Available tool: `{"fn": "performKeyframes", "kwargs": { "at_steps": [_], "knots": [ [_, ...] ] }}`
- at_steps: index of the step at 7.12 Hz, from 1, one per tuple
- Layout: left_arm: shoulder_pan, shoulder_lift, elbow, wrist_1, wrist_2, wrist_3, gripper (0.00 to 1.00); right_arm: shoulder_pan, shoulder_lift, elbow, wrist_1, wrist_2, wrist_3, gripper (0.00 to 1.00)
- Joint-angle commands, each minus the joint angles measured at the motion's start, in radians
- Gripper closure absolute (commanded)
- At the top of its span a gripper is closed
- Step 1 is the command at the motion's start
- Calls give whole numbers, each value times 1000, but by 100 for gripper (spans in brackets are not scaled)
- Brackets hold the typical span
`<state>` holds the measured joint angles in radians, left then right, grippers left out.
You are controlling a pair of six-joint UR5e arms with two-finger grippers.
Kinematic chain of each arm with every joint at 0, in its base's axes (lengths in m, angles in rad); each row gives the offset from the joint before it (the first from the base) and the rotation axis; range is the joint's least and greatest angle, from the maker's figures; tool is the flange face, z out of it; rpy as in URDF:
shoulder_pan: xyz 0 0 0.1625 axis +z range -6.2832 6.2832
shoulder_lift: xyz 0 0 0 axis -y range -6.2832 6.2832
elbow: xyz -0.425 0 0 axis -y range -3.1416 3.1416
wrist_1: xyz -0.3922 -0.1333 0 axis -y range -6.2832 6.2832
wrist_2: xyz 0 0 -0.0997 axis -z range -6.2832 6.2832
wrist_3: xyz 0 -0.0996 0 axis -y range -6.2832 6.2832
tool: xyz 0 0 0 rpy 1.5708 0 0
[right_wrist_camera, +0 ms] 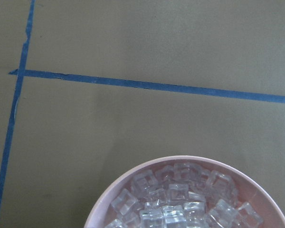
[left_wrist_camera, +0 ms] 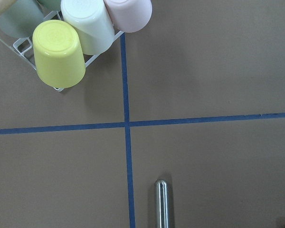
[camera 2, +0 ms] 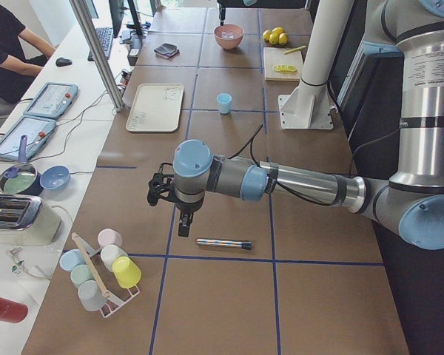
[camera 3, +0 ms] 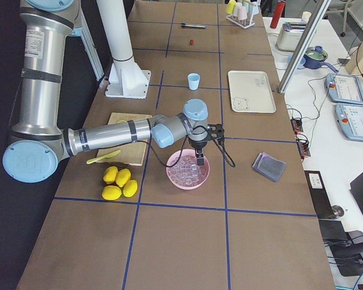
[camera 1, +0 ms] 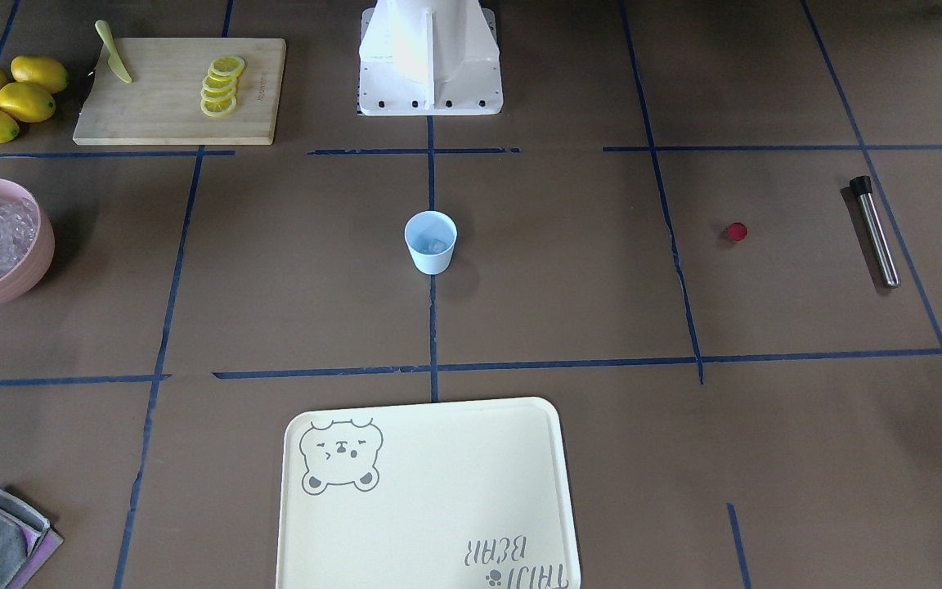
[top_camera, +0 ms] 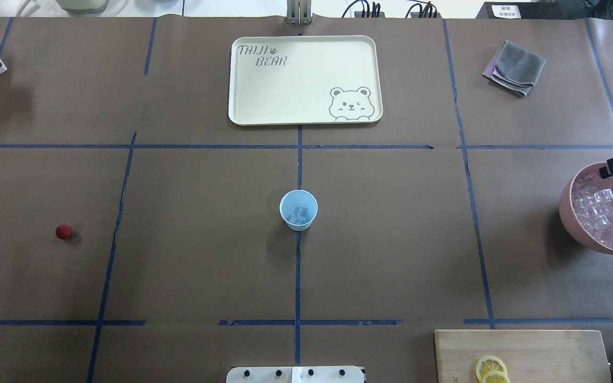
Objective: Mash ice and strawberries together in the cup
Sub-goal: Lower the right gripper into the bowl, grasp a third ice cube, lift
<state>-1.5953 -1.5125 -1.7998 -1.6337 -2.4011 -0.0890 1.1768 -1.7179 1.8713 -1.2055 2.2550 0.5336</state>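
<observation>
Several cubes of ice (top_camera: 300, 214) lie in the bottom of the cup (camera 1: 430, 260), which stands upright on the tabletop (top_camera: 391, 239) straight ahead of the robot's base. One strawberry piece (top_camera: 64, 232) lies on the bare tabletop well apart from the cup, on the robot's left of it, so it is not yet in the cup. Farther from the cup on that same side a steel muddler (camera 1: 878, 237) lies flat. Well apart from the cup on the robot's right stands a pink bowl (camera 1: 33, 262) holding more ice.

We judge the step in hand to be fetching more ice from the pink bowl, since the right gripper is above it. The left gripper (camera 2: 183, 231) hangs above the tabletop near the muddler. We cannot tell how far it is parted, and we see nothing hanging from it. The right gripper (camera 3: 199, 163) hangs over the pink bowl, and we cannot tell its opening either.

Procedure:
1. Centre the right gripper over an ice cube in the bowl.
2. Keep the gripper parted wider than the cube and descend squarely.
3. Close firmly, because the cube is small and smooth and may slide.
4. Release low over the cup's mouth so the cube does not bounce off the ice.
</observation>
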Motion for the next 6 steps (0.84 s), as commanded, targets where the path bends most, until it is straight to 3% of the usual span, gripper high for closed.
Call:
{"fn": "performKeyframes", "kwargs": {
  "at_steps": [1, 4, 6],
  "knots": [
    [0, 0, 0, 0, 0, 0, 0, -83, -2, -27, 27, -47, 43, 3],
    [0, 0, -1, 0, 0, 0, 0, -89, -23, -57, 32, -54, 19, 10],
    [0, -2, -1, 0, -1, 0, 0, -89, -26, -60, 31, -54, 11, 21]
  ]
}}
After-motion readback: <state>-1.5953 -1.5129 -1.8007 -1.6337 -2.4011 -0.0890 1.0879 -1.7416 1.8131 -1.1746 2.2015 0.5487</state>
